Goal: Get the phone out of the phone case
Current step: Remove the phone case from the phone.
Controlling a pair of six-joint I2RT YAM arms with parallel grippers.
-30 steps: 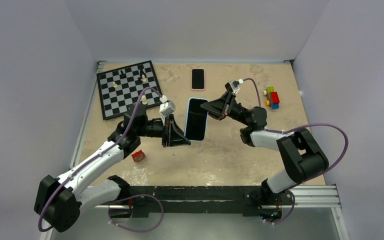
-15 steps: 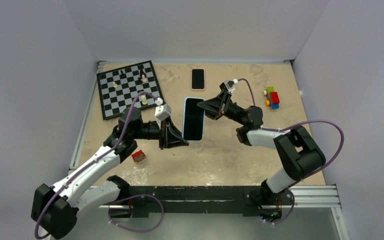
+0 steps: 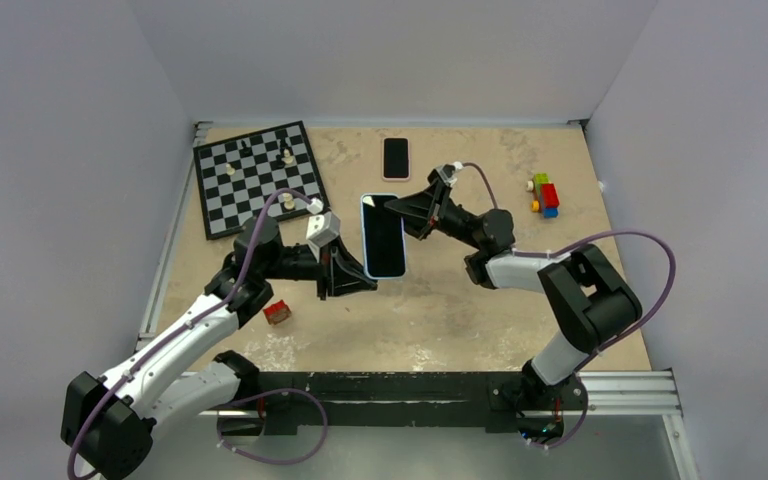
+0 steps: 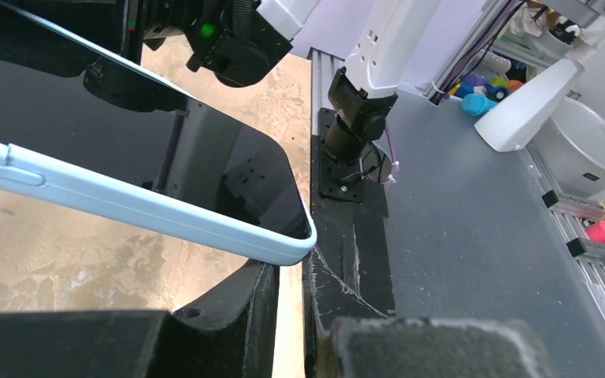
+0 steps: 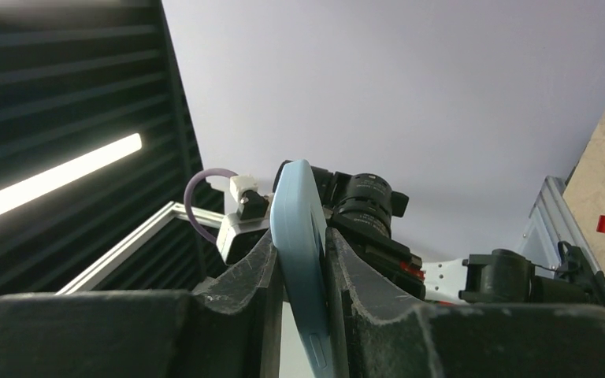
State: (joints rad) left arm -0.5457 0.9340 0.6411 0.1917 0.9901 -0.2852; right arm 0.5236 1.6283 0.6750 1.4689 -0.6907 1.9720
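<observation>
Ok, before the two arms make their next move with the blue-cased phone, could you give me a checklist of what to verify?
1. Right gripper clamped on the light blue phone case: ok.
2. Left gripper holding the case's corner: ok, but only a small bite.
3. Black glass phone out of the case: not ok, it sits inside.
4. Case lifted off the beige table: ok.
5. Any case edge already peeled loose: cannot tell.
</observation>
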